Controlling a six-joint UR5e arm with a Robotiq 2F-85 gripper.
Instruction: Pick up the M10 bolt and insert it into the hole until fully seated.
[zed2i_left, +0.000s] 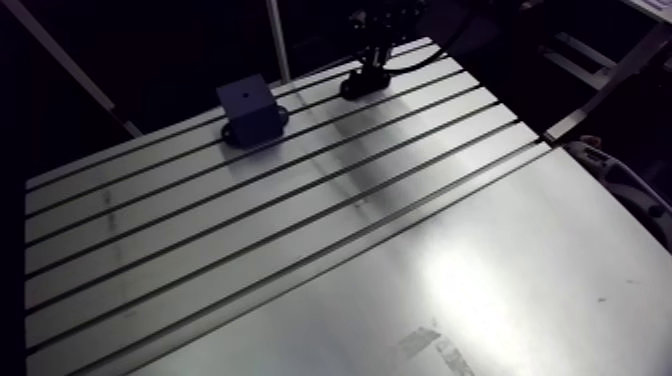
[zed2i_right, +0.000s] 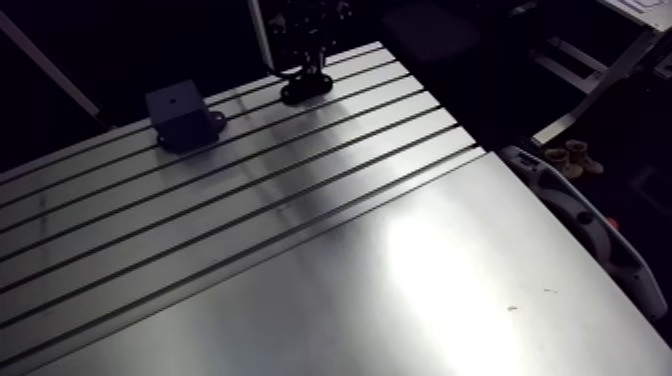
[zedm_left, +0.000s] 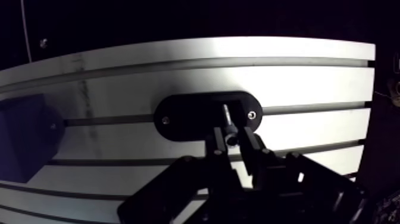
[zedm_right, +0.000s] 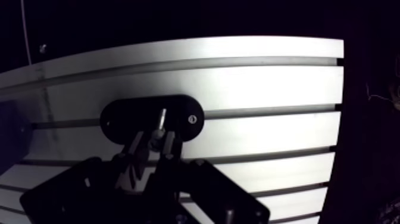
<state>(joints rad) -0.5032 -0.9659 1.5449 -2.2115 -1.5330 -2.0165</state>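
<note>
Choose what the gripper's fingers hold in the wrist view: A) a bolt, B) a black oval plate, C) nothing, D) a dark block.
A: a bolt sits pinched between the fingers of the gripper, its shank reaching over the black oval plate.

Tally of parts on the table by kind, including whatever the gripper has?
bolt, held in gripper: 1
black oval plate: 1
dark block: 1
Total: 3
</note>
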